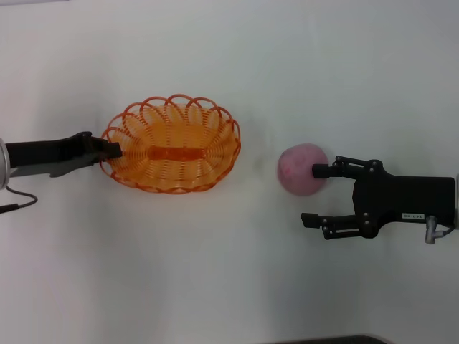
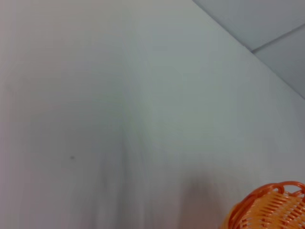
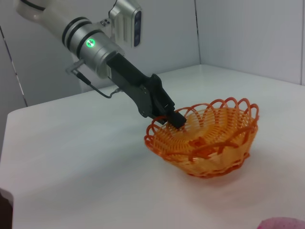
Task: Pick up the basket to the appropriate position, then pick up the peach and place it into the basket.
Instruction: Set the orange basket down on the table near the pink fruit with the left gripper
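The orange openwork basket [image 1: 172, 147] sits left of the middle of the white table. My left gripper [image 1: 113, 150] comes in from the left and is shut on the basket's left rim; the right wrist view shows it [image 3: 175, 119] clamped on the rim of the basket [image 3: 209, 143]. The left wrist view shows only a bit of the basket's rim [image 2: 271, 207]. The pink peach [image 1: 301, 170] lies on the table right of the basket. My right gripper [image 1: 313, 195] is open beside it, one finger overlapping the peach's right side, the other nearer the front. A sliver of the peach [image 3: 281, 223] shows in the right wrist view.
The white table [image 1: 229, 287] carries nothing else that I can see. A wall stands behind the table in the right wrist view. The table's front edge shows as a dark strip [image 1: 323, 340] at the bottom of the head view.
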Tool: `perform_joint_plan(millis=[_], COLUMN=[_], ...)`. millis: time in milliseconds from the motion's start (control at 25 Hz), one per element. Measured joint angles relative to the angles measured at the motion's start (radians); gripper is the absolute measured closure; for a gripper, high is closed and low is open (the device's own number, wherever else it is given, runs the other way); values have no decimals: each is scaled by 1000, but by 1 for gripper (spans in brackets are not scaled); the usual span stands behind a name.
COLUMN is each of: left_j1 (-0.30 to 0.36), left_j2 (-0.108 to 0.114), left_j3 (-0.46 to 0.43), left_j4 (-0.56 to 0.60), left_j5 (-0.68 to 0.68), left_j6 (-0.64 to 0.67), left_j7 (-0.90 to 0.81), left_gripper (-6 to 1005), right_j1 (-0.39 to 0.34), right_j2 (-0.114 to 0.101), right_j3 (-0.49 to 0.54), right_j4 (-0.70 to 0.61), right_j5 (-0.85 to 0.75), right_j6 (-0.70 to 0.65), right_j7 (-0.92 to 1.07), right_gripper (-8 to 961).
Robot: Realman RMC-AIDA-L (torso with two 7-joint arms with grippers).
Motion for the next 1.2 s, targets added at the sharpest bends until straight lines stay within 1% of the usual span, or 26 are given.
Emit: perform_joint_plan(millis=[240, 440, 640, 760, 880, 1200], left_j1=[14, 16, 21, 29, 40, 44], left_j2=[0, 1, -2, -4, -6, -7], left_j3=[92, 110, 160, 164, 167, 215], left_j4=[62, 84, 104, 108, 118, 127], left_j5=[10, 10, 10, 8, 2, -2], left_j6=[-30, -28, -18, -15, -22, -41], left_j7=[-72, -107, -165, -190, -206, -215], left_gripper=[930, 929, 927, 925, 924, 919], right_j1=[3, 4, 8, 8, 8, 7], right_j2=[0, 0, 0, 0, 0, 0], right_j3=[0, 1, 0, 0, 1, 1], right_j4=[0, 0, 0, 0, 0, 0], right_j5=[0, 2, 3, 2, 3, 4], right_j6=[0, 0, 0, 0, 0, 0], right_j7=[0, -1, 1, 1, 0, -2], right_gripper=[20, 20, 20, 20, 20, 19])
